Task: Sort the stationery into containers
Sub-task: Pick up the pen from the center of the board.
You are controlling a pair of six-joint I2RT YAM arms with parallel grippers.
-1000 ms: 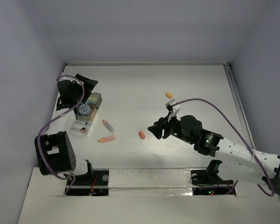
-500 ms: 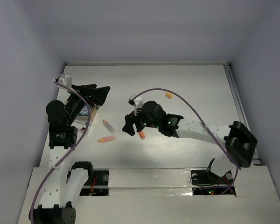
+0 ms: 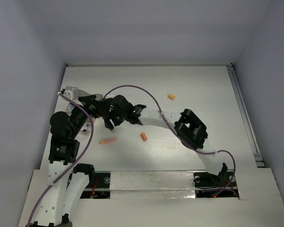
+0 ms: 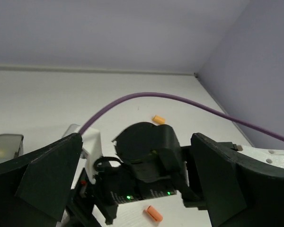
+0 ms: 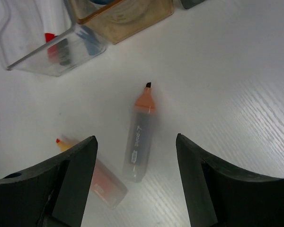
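Orange-tipped clear plastic marker (image 5: pixel 138 142): lying 3 o'clock from the clear rectangular plastic tray (image 5: pixel 35 66).
Your right gripper (image 5: pixel 136 140): jaws apart, flanking it.
Your left gripper (image 4: pixel 135 142): jaws wide apart, empty.

Under your right wrist camera lies a highlighter (image 5: pixel 141 142) with a smoky translucent barrel, dark lettering, a salmon-orange collar and a black nib. The second marker (image 5: pixel 109 187) beside it is pinkish-orange, with a yellow, red-tipped end. Your fingers (image 5: pixel 68 182) are black. The clear tray (image 5: pixel 52 56) shows red and blue flecks inside, and the box (image 5: pixel 128 16) is amber-brown. The worktop (image 5: pixel 227 71) is white with faint grain. From above you see an orange cap (image 3: pixel 143 136), a yellow-orange stub (image 3: pixel 171 96), and purple cables (image 3: pixel 130 86) over white arm links (image 3: pixel 154 115).
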